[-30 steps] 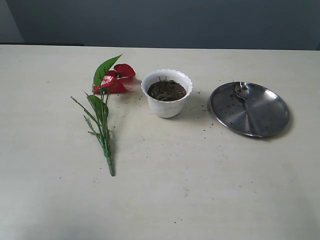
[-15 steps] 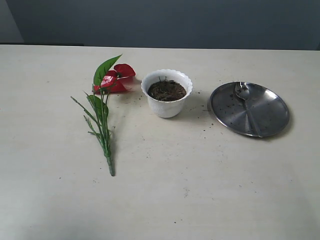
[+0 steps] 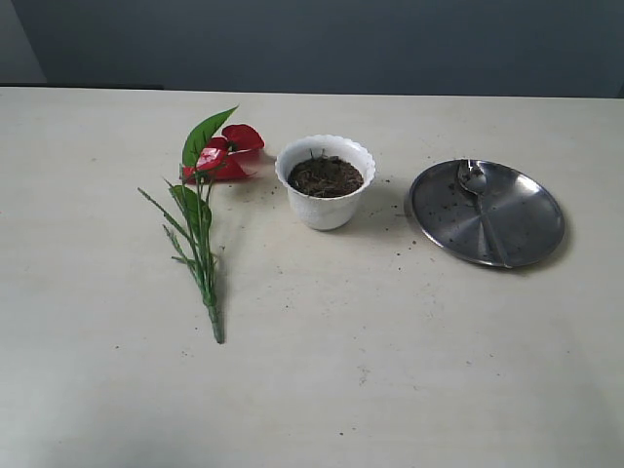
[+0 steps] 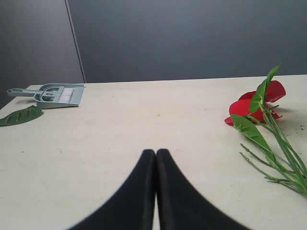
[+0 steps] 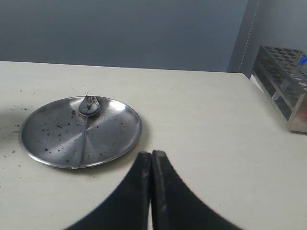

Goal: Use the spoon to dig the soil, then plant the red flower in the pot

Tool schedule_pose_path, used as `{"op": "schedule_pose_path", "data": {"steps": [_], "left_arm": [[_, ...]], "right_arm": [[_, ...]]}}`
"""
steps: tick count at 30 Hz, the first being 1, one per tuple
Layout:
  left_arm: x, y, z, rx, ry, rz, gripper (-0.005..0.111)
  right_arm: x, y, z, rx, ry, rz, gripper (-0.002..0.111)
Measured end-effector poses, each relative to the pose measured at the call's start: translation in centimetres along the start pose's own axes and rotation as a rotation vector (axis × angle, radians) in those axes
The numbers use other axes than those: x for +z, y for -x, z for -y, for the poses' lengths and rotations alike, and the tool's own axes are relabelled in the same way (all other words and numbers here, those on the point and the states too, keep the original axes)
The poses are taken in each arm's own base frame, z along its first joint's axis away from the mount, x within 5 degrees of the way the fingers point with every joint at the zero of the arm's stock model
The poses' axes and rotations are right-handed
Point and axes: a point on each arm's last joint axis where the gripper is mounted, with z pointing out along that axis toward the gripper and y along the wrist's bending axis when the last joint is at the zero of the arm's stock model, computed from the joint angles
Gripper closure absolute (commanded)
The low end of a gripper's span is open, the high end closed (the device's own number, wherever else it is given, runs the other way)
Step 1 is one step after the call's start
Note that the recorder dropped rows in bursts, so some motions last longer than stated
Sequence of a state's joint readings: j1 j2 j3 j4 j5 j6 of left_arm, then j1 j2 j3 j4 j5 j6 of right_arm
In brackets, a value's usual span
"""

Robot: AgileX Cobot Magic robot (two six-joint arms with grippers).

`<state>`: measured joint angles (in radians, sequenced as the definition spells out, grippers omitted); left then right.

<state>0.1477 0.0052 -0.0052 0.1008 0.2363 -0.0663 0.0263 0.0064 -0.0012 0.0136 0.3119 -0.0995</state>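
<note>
Your jaws: both pressed together, empty. Spoon [image 5: 89, 107]: ahead of right jaws, flat on plate [image 5: 115, 129]; thin handle may slip your pinch.

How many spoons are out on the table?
1. The spoon lies on the steel plate, right of the pot in the exterior view. More could lie outside the views.

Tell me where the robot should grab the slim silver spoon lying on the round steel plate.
Likely the thin handle's end at the round steel plate's near rim, from above: the slim silver spoon lies flat, bowl farthest away. The shut right gripper must open first.
</note>
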Motion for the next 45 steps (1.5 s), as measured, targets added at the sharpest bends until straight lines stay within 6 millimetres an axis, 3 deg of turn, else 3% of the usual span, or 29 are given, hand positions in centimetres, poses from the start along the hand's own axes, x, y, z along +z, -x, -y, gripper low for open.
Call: {"op": "schedule_pose_path", "data": {"steps": [7, 19, 31, 38, 45], "left_arm": [[0.0, 0.3, -0.1, 0.035, 0.006, 0.028, 0.106], [-1.2, 4.4, 0.4, 0.028, -0.034, 0.508, 0.106], [-2.1, 5.7, 0.5, 0.028, -0.048, 0.682, 0.106], [-3.4, 7.0, 0.7, 0.021, -0.075, 0.889, 0.106], [-3.8, 8.1, 1.0, 0.069, -0.094, 0.882, 0.106]], "right_arm": [[0.0, 0.0, 0.0, 0.0, 0.0, 0.0, 0.109], [0.0, 0.0, 0.0, 0.0, 0.0, 0.0, 0.109], [0.0, 0.0, 0.0, 0.0, 0.0, 0.0, 0.109], [0.0, 0.0, 0.0, 0.007, 0.002, 0.0, 0.109], [0.0, 0.0, 0.0, 0.01, 0.004, 0.0, 0.109]]}}
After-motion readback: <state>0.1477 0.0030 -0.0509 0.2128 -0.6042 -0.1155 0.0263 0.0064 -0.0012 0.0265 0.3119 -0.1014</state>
